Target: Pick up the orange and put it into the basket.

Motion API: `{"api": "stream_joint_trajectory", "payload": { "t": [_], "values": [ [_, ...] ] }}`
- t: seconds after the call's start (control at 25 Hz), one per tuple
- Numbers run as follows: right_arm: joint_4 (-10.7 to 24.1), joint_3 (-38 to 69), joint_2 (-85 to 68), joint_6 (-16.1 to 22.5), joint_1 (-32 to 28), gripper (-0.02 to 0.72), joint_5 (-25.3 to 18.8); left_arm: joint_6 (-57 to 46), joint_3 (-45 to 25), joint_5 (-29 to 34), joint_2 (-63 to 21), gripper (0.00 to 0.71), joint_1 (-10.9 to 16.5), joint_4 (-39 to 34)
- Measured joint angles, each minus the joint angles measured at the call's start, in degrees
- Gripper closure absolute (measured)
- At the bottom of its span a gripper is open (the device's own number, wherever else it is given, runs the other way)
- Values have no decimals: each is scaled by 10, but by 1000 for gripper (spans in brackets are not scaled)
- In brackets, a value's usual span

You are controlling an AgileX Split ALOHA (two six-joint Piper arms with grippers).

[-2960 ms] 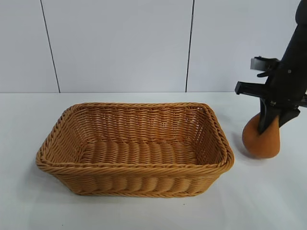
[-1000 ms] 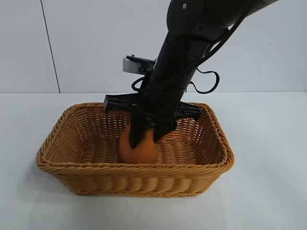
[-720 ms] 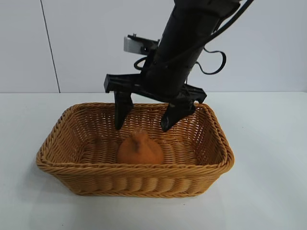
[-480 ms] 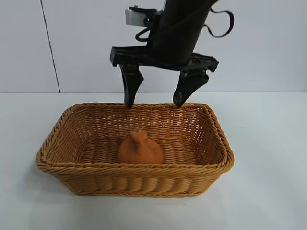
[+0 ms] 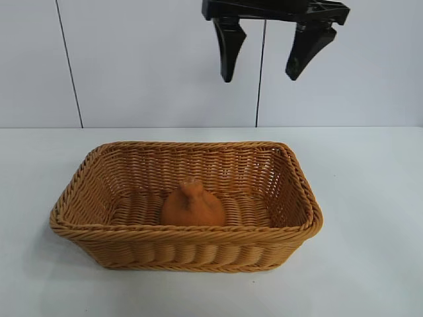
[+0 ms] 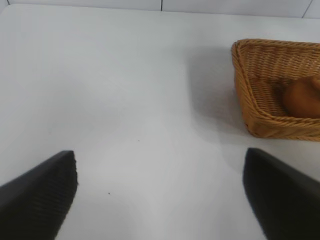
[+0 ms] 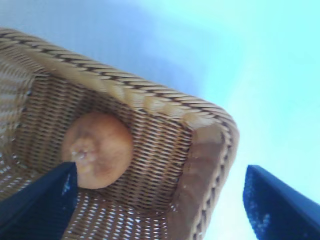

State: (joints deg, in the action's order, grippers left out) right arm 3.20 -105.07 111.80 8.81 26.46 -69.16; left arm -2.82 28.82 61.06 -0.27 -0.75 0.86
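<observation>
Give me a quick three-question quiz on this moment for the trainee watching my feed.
1. True or false: the orange rests on the floor of the basket.
2. Where is the right gripper? A) clamped on the orange B) open, high above the basket, holding nothing C) resting on the table beside the basket
3. Fill in: the left gripper is open over bare ____, off to one side of the basket.

Key: 1 true; 2 B; 3 table.
</observation>
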Motion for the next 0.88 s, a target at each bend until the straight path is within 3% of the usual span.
{"api": "stream_joint_trajectory", "payload": {
  "t": [0.28,0.52,0.68,0.88],
  "values": [
    [26,0,0,-7,-128,84,0,0,0,0,0,68,0,0],
    [28,0,0,-10,-219,84,-2,0,0,0,0,68,0,0],
    [12,12,-3,-20,-237,84,-2,0,0,0,0,68,0,0],
    [-12,99,-41,-27,-237,84,-1,0,0,0,0,68,0,0]
  ]
}}
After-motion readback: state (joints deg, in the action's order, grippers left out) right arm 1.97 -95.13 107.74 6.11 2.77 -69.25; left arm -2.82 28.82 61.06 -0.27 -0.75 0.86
